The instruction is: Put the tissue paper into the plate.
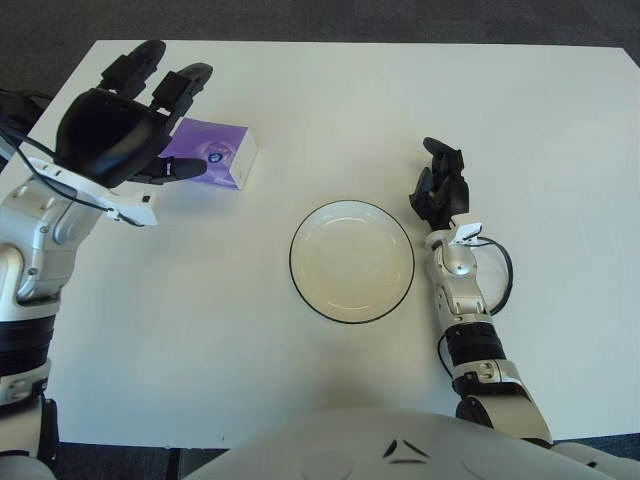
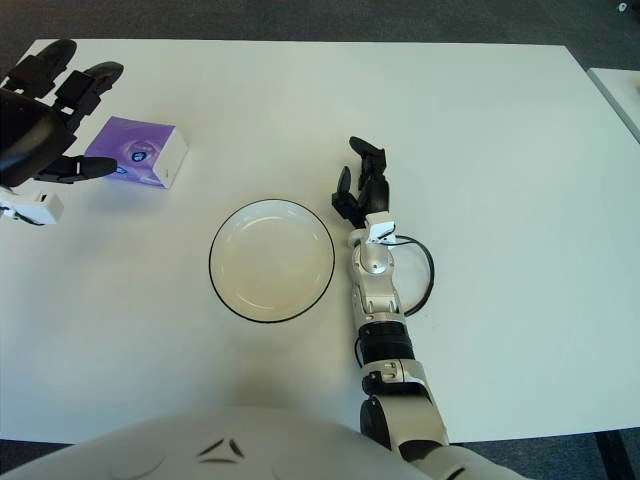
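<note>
Purple and boxy, the tissue paper [image 1: 208, 153] sits flat on the white worktop [image 1: 330, 90] toward its far left corner, well apart from the plate [image 1: 352, 261], which lies empty near the middle, somewhat toward the near edge. My left hand [image 1: 125, 125] hangs on the pack's left side, fingers spread and gripping nothing; one fingertip shows at or just over the pack's near-left edge, though whether it truly touches I cannot tell. My right hand [image 1: 438, 190] shows just beside the plate's right rim, idle, its fingers loosely bunched and pointing toward the far edge, with nothing in them.

As I judge it, I am at the reach-and-grasp step: nothing has been picked up, and the plate holds nothing. The next move calls for bringing my left hand down over the pack so the fingers straddle its two long sides, then closing firmly (a soft wrapper will likely give a little, so the squeeze should be steady, not sharp). After that comes a lift clear of the worktop, a carry toward the middle, and a release over the plate's centre, low enough that the pack settles inside the dark rim.
</note>
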You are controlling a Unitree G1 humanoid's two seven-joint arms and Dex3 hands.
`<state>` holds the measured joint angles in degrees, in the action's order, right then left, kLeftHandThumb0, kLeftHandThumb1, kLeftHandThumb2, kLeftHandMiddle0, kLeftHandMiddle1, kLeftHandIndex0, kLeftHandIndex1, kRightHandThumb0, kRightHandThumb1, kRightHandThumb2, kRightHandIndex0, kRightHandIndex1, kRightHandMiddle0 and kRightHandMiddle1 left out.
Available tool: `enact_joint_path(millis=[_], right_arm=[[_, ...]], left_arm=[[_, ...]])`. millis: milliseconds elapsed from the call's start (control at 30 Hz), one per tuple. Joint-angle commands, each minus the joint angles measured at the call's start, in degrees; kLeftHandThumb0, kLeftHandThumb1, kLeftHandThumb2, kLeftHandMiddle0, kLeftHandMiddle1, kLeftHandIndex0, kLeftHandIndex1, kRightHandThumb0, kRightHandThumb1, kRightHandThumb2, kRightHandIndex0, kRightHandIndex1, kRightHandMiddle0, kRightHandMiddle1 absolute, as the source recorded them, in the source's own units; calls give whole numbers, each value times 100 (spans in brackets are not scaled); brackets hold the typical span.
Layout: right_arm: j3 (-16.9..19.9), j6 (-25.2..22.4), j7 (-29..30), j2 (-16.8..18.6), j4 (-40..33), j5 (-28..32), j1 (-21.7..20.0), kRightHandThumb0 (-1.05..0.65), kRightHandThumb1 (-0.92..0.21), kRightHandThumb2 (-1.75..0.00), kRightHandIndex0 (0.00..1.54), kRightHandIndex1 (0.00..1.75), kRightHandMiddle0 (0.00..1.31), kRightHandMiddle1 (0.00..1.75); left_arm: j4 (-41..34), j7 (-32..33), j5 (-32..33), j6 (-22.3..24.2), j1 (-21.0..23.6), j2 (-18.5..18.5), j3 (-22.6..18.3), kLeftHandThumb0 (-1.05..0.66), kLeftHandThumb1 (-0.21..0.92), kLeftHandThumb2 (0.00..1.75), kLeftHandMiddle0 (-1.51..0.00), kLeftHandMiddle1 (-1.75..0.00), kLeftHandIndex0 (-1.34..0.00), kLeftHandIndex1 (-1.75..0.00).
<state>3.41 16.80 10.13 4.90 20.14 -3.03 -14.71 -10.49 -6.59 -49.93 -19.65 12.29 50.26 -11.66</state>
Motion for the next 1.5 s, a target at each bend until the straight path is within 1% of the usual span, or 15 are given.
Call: enact_joint_path(millis=[0, 167, 300, 367, 533, 600, 667, 767, 800, 900, 933, 1100, 1200, 1333, 1467], right_arm=[[57, -422, 0, -4, 540, 69, 421, -55, -92, -85, 49, 1, 0, 91], [72, -386, 2, -20, 621, 58, 379, -55, -92, -85, 49, 1, 0, 91], [88, -337, -8, -30, 727, 67, 328, -54, -92, -85, 49, 1, 0, 91], [92, -318, -10, -33, 757, 71, 315, -54, -92, -85, 49, 1, 0, 91], [113, -283, -11, -38, 841, 94, 276, -55, -92, -86, 48, 0, 0, 90], [126, -275, -13, -40, 857, 108, 269, -55, -92, -86, 48, 0, 0, 90], [132, -268, -9, -40, 864, 111, 266, -55, -92, -86, 48, 0, 0, 90], [140, -266, 1, -39, 867, 107, 263, -55, -92, -86, 48, 0, 0, 91], [143, -268, 6, -39, 865, 105, 263, -55, -92, -86, 48, 0, 0, 91], [150, -271, 19, -35, 851, 97, 268, -56, -92, -86, 48, 0, 0, 91], [153, -269, 20, -33, 849, 95, 269, -56, -92, -86, 48, 0, 0, 91], [164, -272, 14, -28, 828, 90, 274, -56, -92, -85, 48, 0, 0, 92], [166, -277, 4, -28, 809, 95, 280, -56, -92, -85, 48, 0, 0, 91], [167, -280, 6, -29, 798, 90, 285, -56, -92, -86, 48, 0, 0, 90], [168, -279, 9, -29, 786, 87, 300, -56, -92, -86, 47, 0, 0, 89]], left_arm=[[124, -21, -193, 74, 156, 219, 156, -78, 92, 93, -3, 0, 0, -28], [235, -218, -251, 194, 420, 354, 361, -81, 92, 94, -1, 0, 0, -24], [830, -414, -512, 200, 1120, 405, 924, -85, 92, 91, -3, -1, 0, -26], [991, -414, -539, 163, 1261, 430, 1052, -87, 92, 88, -4, -1, 0, -26], [1652, -305, -381, -284, 1623, 590, 1392, -90, 92, 82, -5, -1, 0, -25], [2065, -155, -355, -525, 1797, 597, 1557, -91, 92, 81, -6, -1, 0, -25], [2311, -67, -317, -680, 1910, 597, 1654, -94, 92, 81, -6, -2, 0, -25], [2603, 38, -256, -862, 2052, 571, 1771, -96, 92, 80, -7, -2, 0, -24], [2856, 172, -309, -933, 2146, 517, 1877, -96, 92, 80, -7, -2, 0, -24], [3936, 807, -635, -1144, 2534, 266, 2337, -99, 92, 76, -6, -1, 0, -22], [4124, 912, -668, -1205, 2625, 240, 2431, -100, 92, 74, -6, -1, 0, -22], [4596, 1027, -529, -1568, 2909, 254, 2683, -103, 92, 68, -5, 0, 0, -23], [4838, 807, -385, -1781, 3082, 207, 2832, -104, 92, 65, -5, 0, 0, -25], [4939, 468, -230, -1917, 3206, 183, 2965, -105, 92, 63, -4, 0, 0, -28], [5032, -92, 24, -2022, 3308, 184, 3074, -105, 92, 59, -4, 0, 0, -31]])
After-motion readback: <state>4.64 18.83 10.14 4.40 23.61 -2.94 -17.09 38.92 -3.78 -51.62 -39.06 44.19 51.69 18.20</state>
